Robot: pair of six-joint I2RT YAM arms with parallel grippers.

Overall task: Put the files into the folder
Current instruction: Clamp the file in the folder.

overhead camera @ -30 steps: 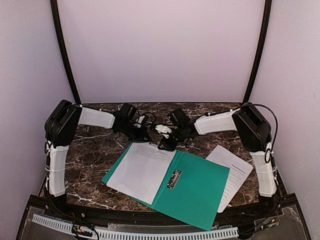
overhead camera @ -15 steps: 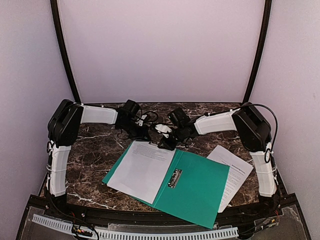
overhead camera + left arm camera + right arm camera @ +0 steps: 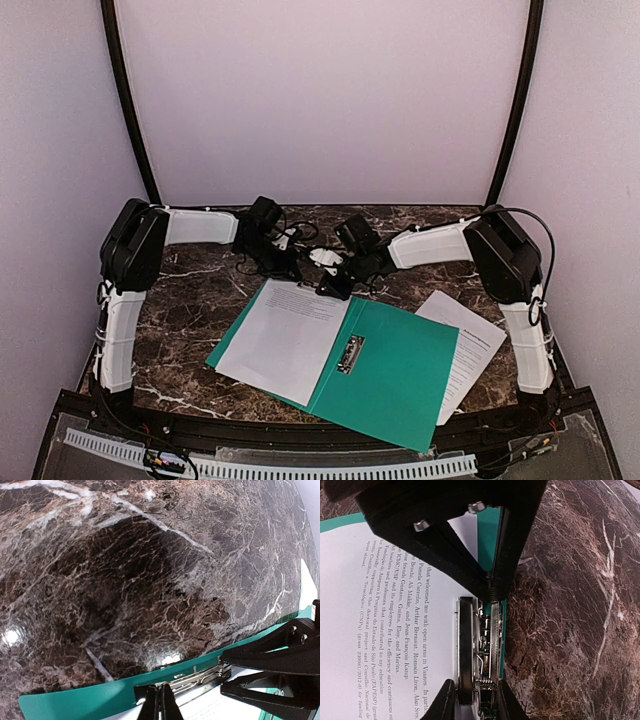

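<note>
folder [image 3: 400, 370] open, mid-worktop [image 3: 190, 300]; first sheet [image 3: 285, 340] on its left flap, second sheet [image 3: 470, 345] by its right edge | my right end effector [image 3: 477, 700] clamped on metal clip [image 3: 480, 645] at folder's far edge | my left end effector [image 3: 160, 702] closed, alongside

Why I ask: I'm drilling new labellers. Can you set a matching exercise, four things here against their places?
Things: 1 teal-green plastic folder; 2 left white printed paper sheet; 3 right white printed paper sheet; 4 silver metal clip.
Places: A on the folder's left leaf; B along the folder's centre fold; C lying open on the dark marble table; D partly under the folder's right edge.
Pairs: 1-C, 2-A, 3-D, 4-B.
</note>
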